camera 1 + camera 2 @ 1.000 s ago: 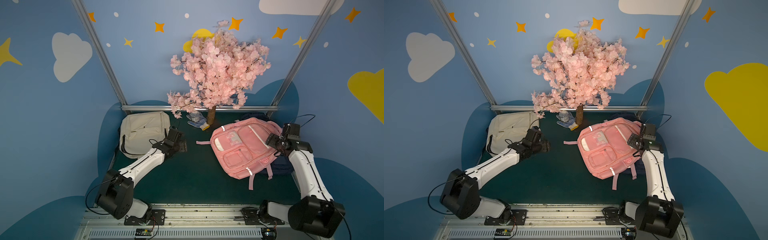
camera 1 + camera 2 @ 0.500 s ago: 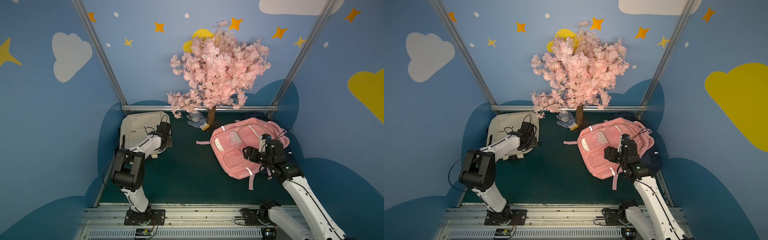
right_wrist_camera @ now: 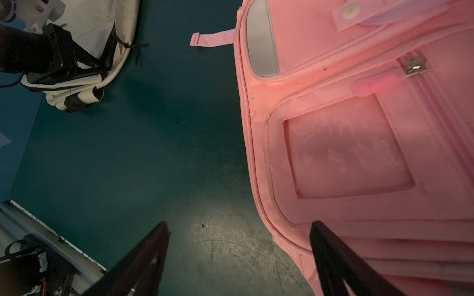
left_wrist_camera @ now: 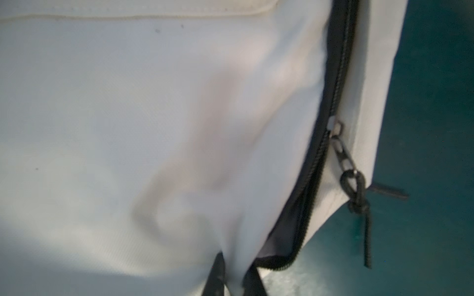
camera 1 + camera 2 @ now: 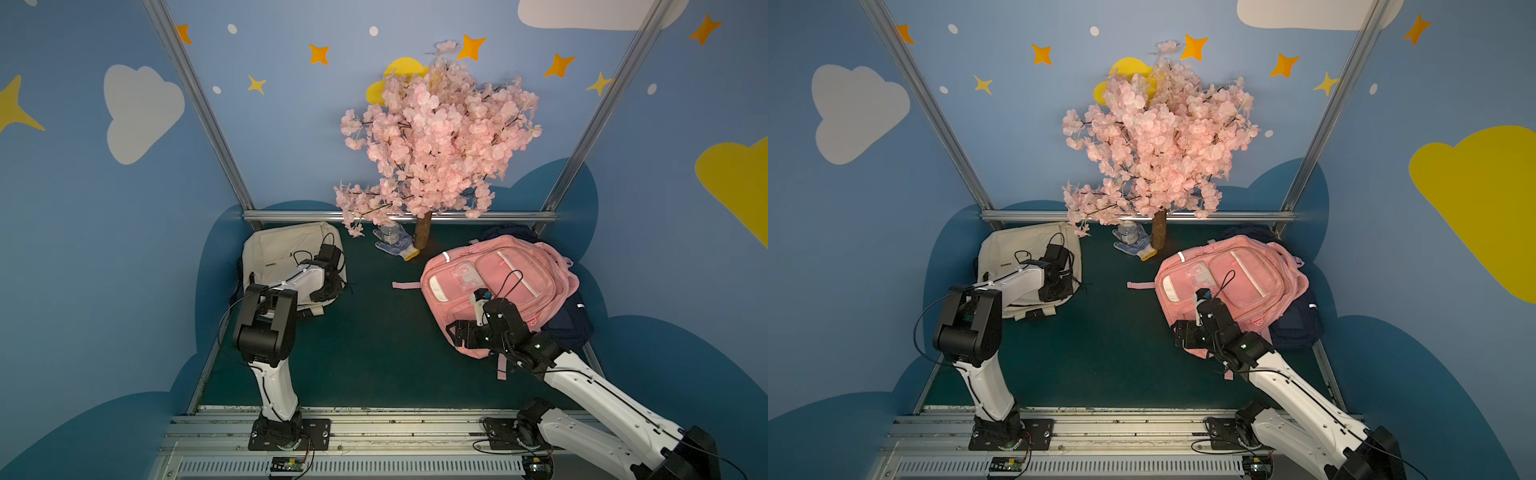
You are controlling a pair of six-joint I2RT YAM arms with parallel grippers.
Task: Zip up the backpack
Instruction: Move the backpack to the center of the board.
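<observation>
A: any readable text in frame?
B: nothing legible. cream backpack (image 5: 286, 249) has one small dark print (image 5: 272, 264) on its front, too small to read in both top views
A: right wrist view?
B: same print (image 3: 62, 25), partly hidden by the arm, letters can't be made out

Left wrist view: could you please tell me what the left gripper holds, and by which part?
The left gripper pinches the white backpack by a fold of fabric beside its open zipper, not by the pull.
</observation>
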